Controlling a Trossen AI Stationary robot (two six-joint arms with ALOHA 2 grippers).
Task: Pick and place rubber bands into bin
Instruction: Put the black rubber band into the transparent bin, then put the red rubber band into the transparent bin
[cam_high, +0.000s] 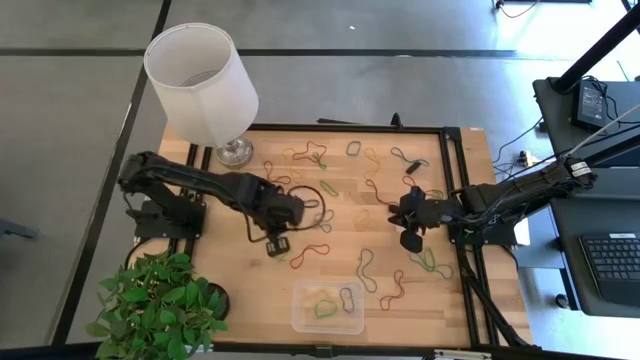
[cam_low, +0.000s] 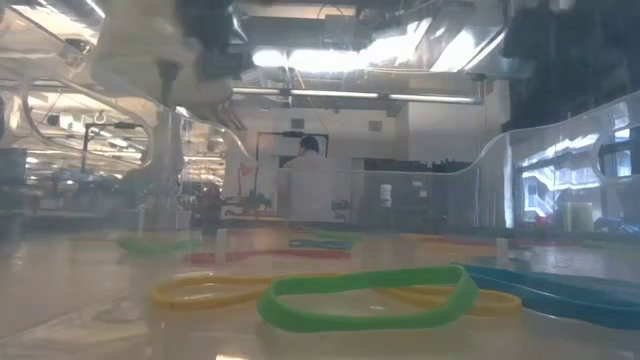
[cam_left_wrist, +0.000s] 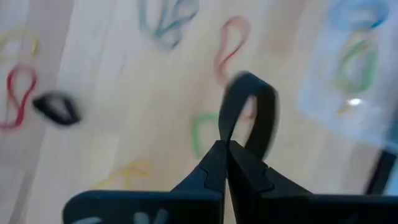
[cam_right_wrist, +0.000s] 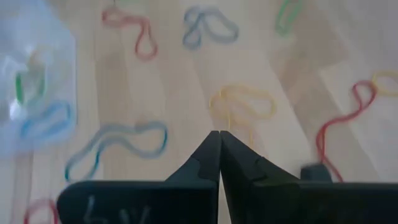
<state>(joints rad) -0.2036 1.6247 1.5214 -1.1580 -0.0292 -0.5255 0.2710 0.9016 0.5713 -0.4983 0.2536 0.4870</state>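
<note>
Rubber bands (cam_high: 368, 270) lie scattered, one black loop (cam_left_wrist: 249, 112) pinched in left fingers (cam_left_wrist: 214, 163); right fingers (cam_right_wrist: 231, 158) together.

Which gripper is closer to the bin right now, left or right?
Left, slightly. The left gripper, shut on a black rubber band, sits up-left of the bin; the right gripper, shut, sits farther up-right.
</note>
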